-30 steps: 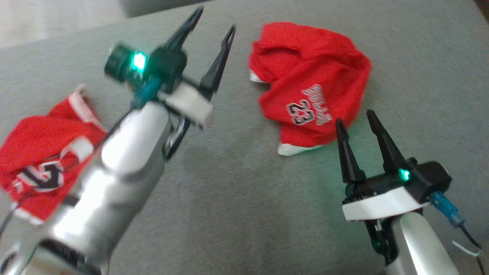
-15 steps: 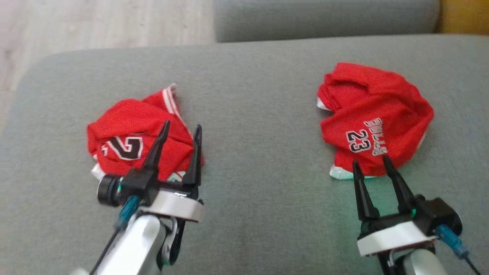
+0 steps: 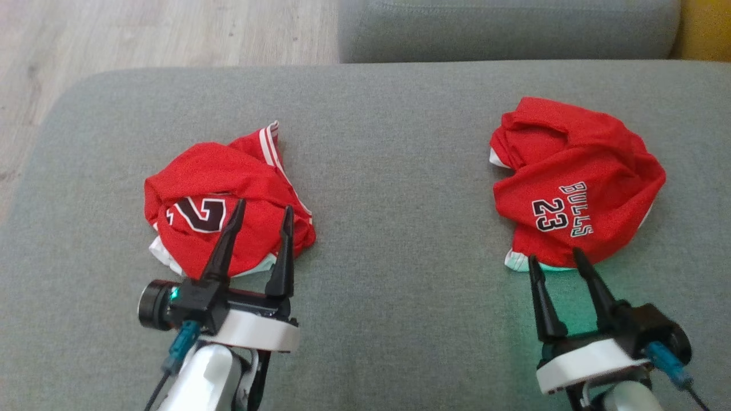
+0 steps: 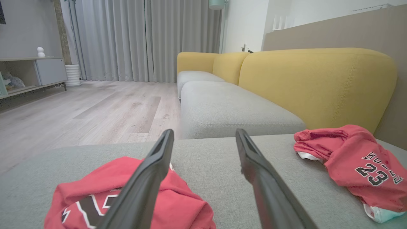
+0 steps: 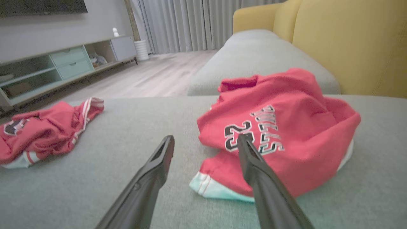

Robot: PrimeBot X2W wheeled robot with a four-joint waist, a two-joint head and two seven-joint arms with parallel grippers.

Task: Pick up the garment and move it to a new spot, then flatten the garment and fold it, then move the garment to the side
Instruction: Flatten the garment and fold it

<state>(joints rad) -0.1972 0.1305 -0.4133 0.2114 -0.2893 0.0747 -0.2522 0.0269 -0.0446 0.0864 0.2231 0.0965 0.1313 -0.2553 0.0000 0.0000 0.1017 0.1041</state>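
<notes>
Two crumpled red garments lie on the grey cushion (image 3: 377,171). The left garment (image 3: 223,200) shows a large black "2" and white side stripes; it also appears in the left wrist view (image 4: 127,197) and far left in the right wrist view (image 5: 47,127). The right garment (image 3: 577,182), printed "BULLS 23", shows in the left wrist view (image 4: 353,162) and the right wrist view (image 5: 286,127). My left gripper (image 3: 261,210) hangs open above the left garment's near edge. My right gripper (image 3: 555,257) stands open at the right garment's white hem. Neither holds anything.
The grey cushion's far edge drops to a wooden floor (image 3: 143,28) at the left. A second grey seat (image 4: 229,108) and a yellow backrest (image 4: 318,82) lie beyond. A low cabinet (image 5: 63,63) stands across the room.
The head camera has swung, so the whole picture shifted. My left gripper has moved level over the cushion to the left garment's near edge. Both grippers stayed open.
</notes>
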